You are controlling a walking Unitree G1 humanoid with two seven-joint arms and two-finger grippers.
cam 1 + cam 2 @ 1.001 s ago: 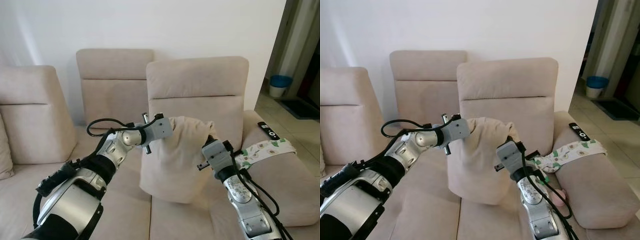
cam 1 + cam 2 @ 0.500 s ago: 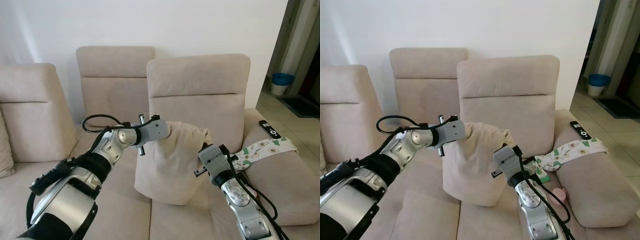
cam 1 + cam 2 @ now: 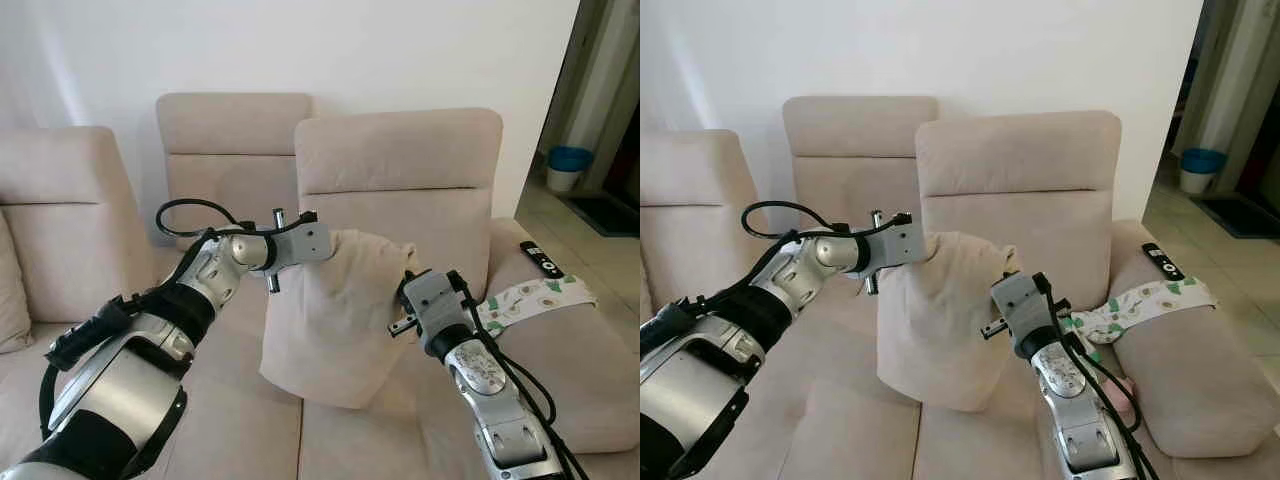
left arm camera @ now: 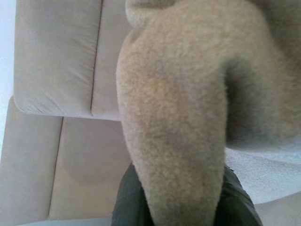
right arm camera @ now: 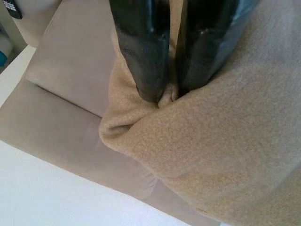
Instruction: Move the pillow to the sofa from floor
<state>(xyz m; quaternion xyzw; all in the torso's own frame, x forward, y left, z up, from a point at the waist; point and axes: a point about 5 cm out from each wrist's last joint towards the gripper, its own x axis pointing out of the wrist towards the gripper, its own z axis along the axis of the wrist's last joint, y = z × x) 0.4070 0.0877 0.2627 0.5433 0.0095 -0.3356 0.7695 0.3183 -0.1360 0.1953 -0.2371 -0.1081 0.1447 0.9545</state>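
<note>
Since a second ago: pillow (image 3: 335, 315) shifted slightly toward frame left and tilted, left gripper (image 3: 325, 243) pulled leftward with its corner; framing nearly unchanged.

Left eye view: pillow mid-frame, held above sofa (image 3: 560, 350) seat, in front of the right-hand backrest. Pinched at upper left corner by left gripper, at right edge by right gripper (image 3: 408, 300). Bottom edge close over the seat seam, contact not clear. Remote (image 3: 537, 259) and patterned cloth (image 3: 530, 298) on the armrest, right of frame.

Right eye view: same scene; pillow (image 3: 940, 320) hanging roughly upright, long axis top to bottom, leaning with top toward frame right, broad face toward camera.

Left wrist view: fingers (image 4: 127, 200) closed around a fold of pillow (image 4: 178, 122), sofa cushions behind at left.

Right wrist view: both fingers (image 5: 141, 52) clamped on a pinch of fabric at top of frame, sofa backrest and white wall at left and below.

Risks, judged: thin corner pinches could slip and drop the pillow toward the seat front or floor; uneven release could tip it forward; right arm swinging wide might snag the cloth or knock the remote.
</note>
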